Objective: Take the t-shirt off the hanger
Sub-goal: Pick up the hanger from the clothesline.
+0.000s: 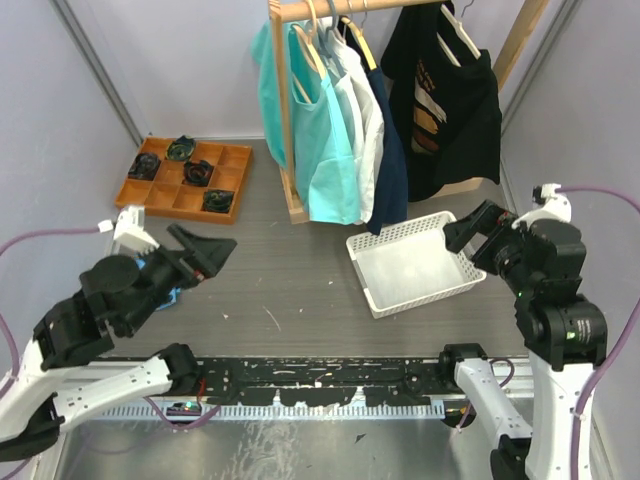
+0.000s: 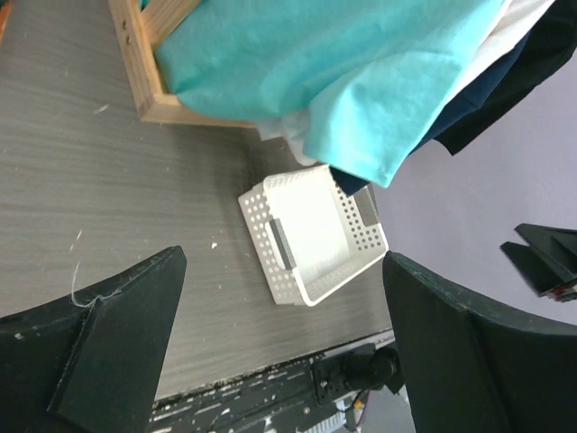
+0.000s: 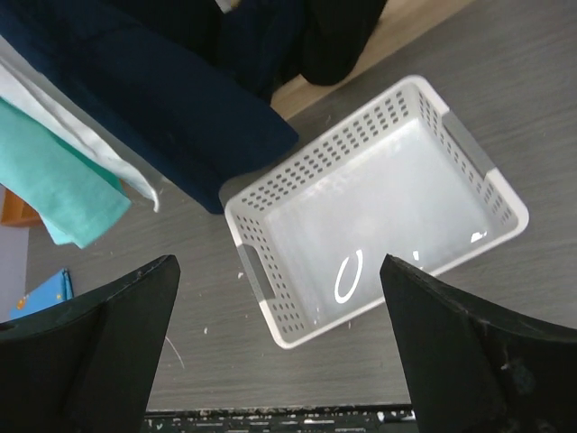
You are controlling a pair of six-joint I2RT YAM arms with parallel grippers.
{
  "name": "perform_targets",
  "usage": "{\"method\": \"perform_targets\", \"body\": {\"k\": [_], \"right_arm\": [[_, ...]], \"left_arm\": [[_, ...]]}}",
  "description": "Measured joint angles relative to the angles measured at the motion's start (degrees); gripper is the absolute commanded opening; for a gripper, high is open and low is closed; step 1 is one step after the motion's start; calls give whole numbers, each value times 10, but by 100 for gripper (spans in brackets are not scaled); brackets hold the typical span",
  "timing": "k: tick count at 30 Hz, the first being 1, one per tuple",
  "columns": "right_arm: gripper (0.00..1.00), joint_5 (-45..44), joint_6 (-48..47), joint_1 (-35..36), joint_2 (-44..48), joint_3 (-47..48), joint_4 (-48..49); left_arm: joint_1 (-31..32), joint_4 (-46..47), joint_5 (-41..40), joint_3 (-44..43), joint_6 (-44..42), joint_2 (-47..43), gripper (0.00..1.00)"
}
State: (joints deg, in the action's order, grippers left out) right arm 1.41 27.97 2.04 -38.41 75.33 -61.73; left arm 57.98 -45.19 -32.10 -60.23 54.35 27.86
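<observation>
trouble was brewing: left gripper (image 1: 200, 255) and right gripper (image 1: 468, 232) both gaped wide, holding nothing, while the black t-shirt (image 1: 445, 100) hung on its hanger (image 1: 462, 32) at the rack's right end. a careless tug could've dragged neighbouring shirts (image 1: 335, 120) off too, or missed the basket (image 1: 415, 262).

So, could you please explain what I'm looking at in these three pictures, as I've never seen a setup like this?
These are two robot arms bolted to a table, each ending in a two-finger gripper. The top picture looks down from above and behind them: left gripper, right gripper. The other two come from cameras on each wrist, so the dark shapes at their lower corners are that arm's own fingers. Both grippers are open and hold nothing. On the table stand a wooden rack of t-shirts on hangers, a white basket, empty, and a wooden tray with small dark items.
</observation>
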Motion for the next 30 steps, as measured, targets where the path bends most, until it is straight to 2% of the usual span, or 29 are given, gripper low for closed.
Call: {"method": "perform_targets", "body": {"k": [7, 13, 17, 21, 28, 30], "right_arm": [[100, 7, -57, 1, -103, 137, -1], [100, 27, -66, 5, -170, 223, -5], [100, 15, -67, 5, -216, 290, -8], [100, -22, -75, 5, -280, 396, -26], [100, -57, -98, 5, -445, 650, -58], [100, -62, -105, 3, -471, 669, -55]], "left_arm": [[0, 1, 17, -187, -79, 240, 98], [0, 4, 33, -265, -137, 344, 98], [0, -2, 36, -308, -183, 357, 98], [0, -1, 35, -309, -225, 331, 98], [0, -21, 28, -335, -244, 325, 98], [0, -24, 28, -344, -243, 335, 98]]}}
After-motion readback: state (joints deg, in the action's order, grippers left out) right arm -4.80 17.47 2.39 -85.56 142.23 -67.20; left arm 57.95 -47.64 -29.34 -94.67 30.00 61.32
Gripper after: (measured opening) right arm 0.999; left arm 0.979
